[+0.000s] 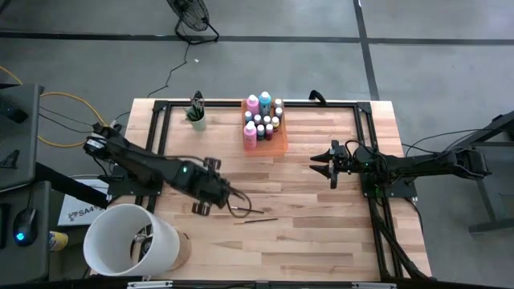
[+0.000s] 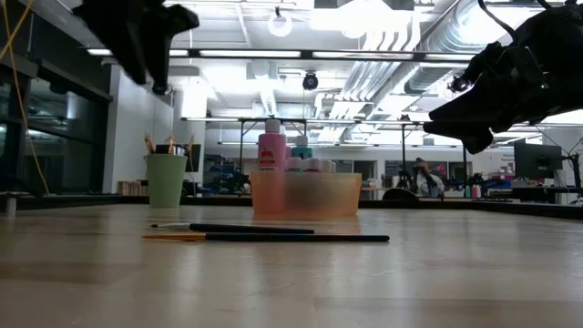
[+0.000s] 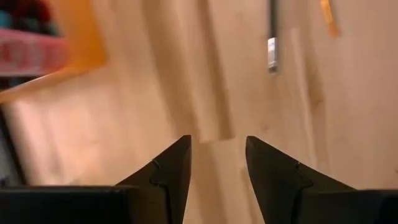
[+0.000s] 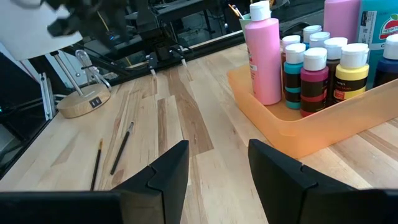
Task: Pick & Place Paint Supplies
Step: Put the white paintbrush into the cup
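Observation:
Two thin dark-handled brushes (image 1: 255,219) (image 2: 273,238) lie flat on the wooden table near its middle front. My left gripper (image 1: 213,183) (image 3: 217,140) hovers above the table just left of them, pointing steeply down, open, with nothing between its fingers. One brush's metal ferrule (image 3: 272,53) shows ahead of the fingers. The translucent orange tray (image 1: 277,143) (image 4: 323,127) at the far middle holds pink and teal bottles (image 1: 253,104) and small pale-capped bottles (image 4: 314,71). My right gripper (image 1: 321,165) (image 4: 217,144) waits open at the right, pointing toward the tray.
A mint-green cup (image 1: 197,120) (image 2: 166,179) with brushes stands at the far left of the tray. A white lamp shade (image 1: 128,241) on a round wooden base stands at the near left corner. A black frame (image 1: 161,120) runs along the table's left, far and right sides.

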